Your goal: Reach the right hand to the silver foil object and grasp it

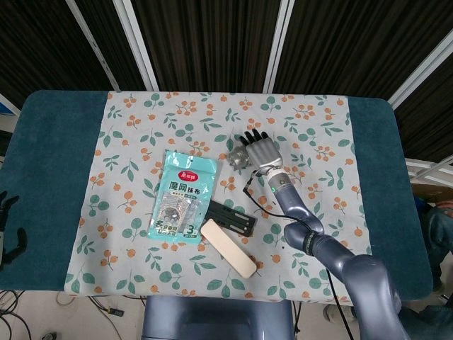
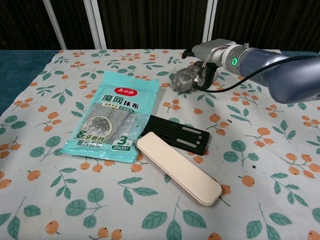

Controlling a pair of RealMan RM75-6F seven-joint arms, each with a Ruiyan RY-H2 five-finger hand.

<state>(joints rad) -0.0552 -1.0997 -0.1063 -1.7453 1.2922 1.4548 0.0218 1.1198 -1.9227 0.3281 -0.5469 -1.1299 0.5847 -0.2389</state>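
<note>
Overhead, we saw the right robot hand [image 1: 260,149] spread flat over the foil lump [image 2: 185,79], fingers extended, not closed on it. That lump lay on the table [image 1: 64,142] beside the teal packet [image 1: 185,196].

Right hand [image 1: 260,149] sits directly over the silver foil object [image 2: 184,79], blocking access from above and from its right. Bare cloth [image 1: 191,134] lies open to the left of the foil. Teal packet [image 1: 183,196], black plate [image 2: 179,134] and cream case [image 2: 178,167] crowd the near-centre approach.
</note>
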